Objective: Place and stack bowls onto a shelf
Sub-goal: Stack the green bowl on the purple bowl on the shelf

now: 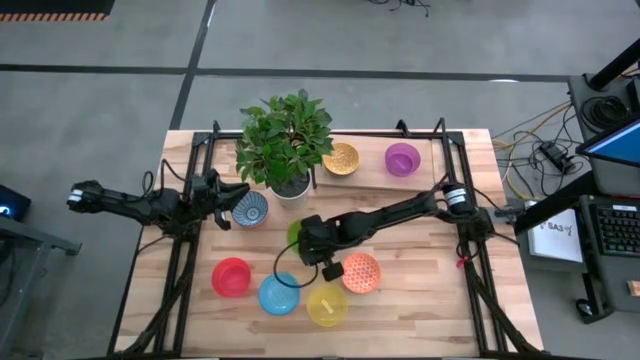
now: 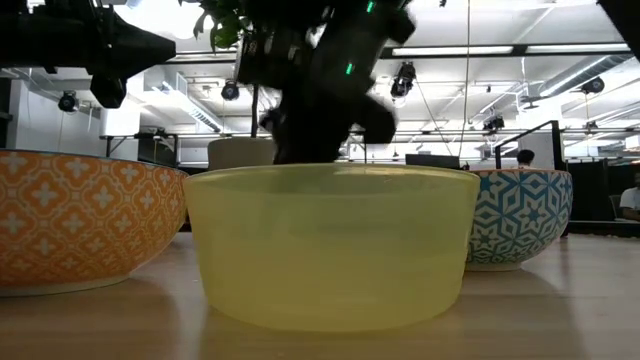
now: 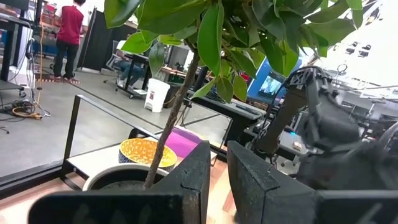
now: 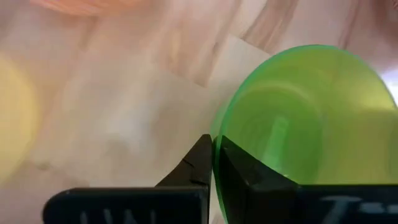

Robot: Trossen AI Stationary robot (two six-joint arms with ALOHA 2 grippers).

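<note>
Right wrist view shows the right gripper (image 4: 213,163) with its fingers closed tight, the rim of the green bowl (image 4: 311,118) pinched between them: one finger inside the wall, the other outside. From the fingers the bowl spreads away to one side, tilted so its mouth half faces the camera, with pale tabletop (image 4: 112,112) beyond it. A round bowl has no long axis to speak of; what counts is that the hold is on one edge only, so the bowl hangs off-centre from the grip.

High view gives what the wrist camera cannot: the right gripper (image 1: 322,250) sits mid-table, a sliver of green bowl (image 1: 294,232) showing at its side, and the shelf (image 1: 372,175) lies farther back, where a patterned yellow bowl (image 1: 340,159) and the purple bowl (image 1: 402,158) already rest. The coming move, I judge, is a lift and carry toward that plank, past the plant (image 1: 285,140). Around the gripper stand the orange bowl (image 1: 361,272), yellow bowl (image 1: 328,305), blue bowl (image 1: 279,294) and red bowl (image 1: 232,277).

The left gripper (image 1: 222,198) waits beside the blue-white bowl (image 1: 250,209), fingers nearly shut on nothing, farther from the green bowl.
</note>
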